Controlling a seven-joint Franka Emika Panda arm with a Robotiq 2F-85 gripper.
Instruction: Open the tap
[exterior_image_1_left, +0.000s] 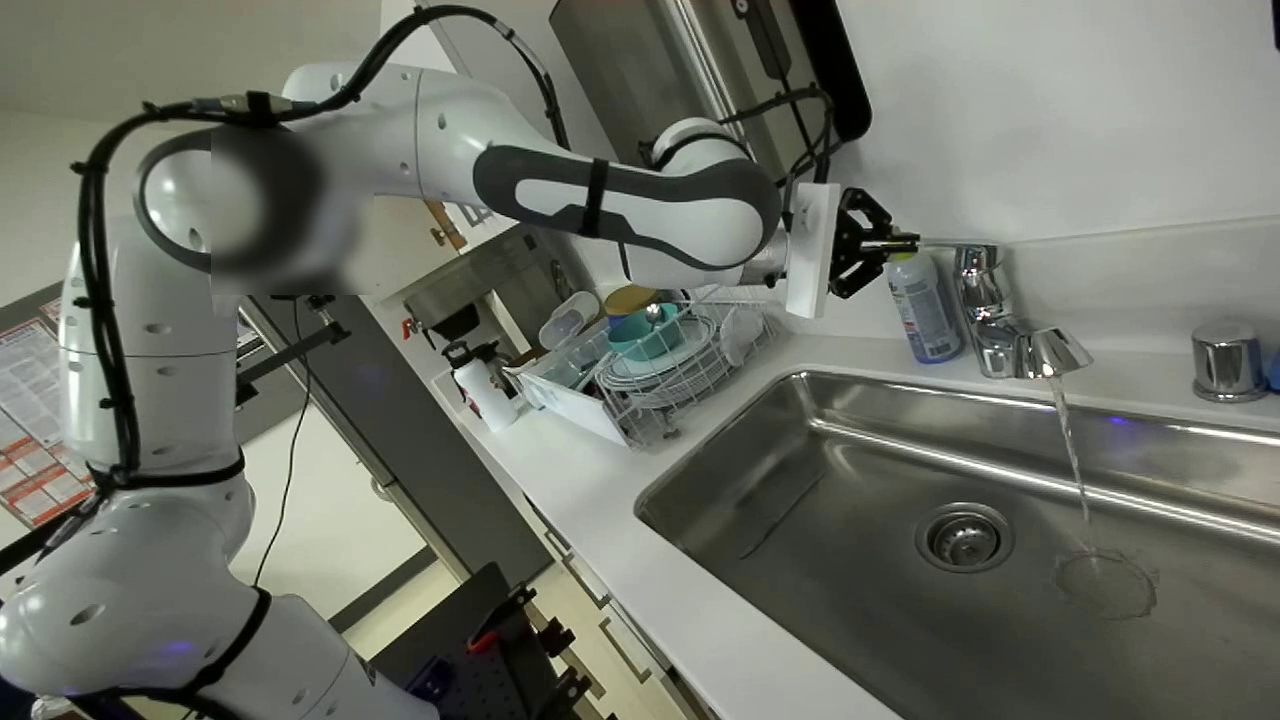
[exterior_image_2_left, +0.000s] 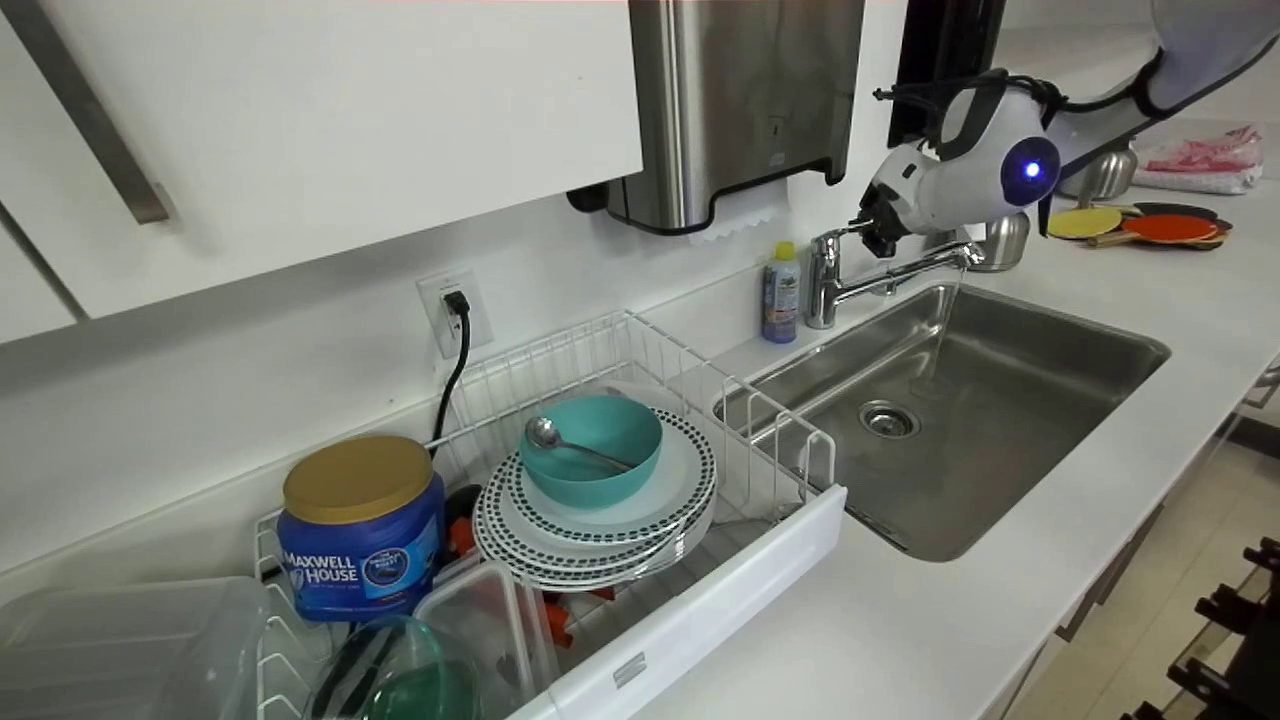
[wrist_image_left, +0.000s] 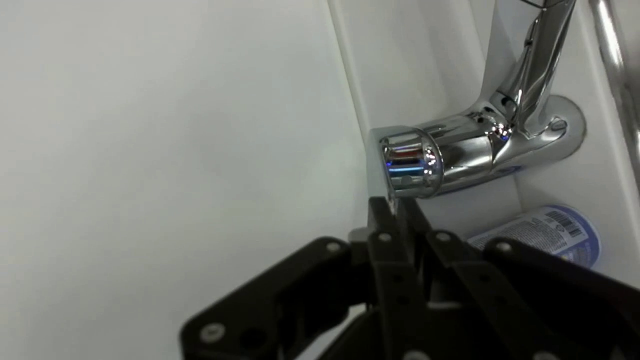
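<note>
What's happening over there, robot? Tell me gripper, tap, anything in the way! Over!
Gripper closed on tap handle. Tap running, water falling into sink. Blue bottle standing close beside tap, might get bumped.

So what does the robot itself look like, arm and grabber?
The arm is glossy white and rounded, with dark grey trim and black straps. Black cables run along its outside. In an exterior view, a round dark joint cap carries a glowing blue light. A white plate sits behind the black gripper, which has slim fingers and pale screw heads.
</note>
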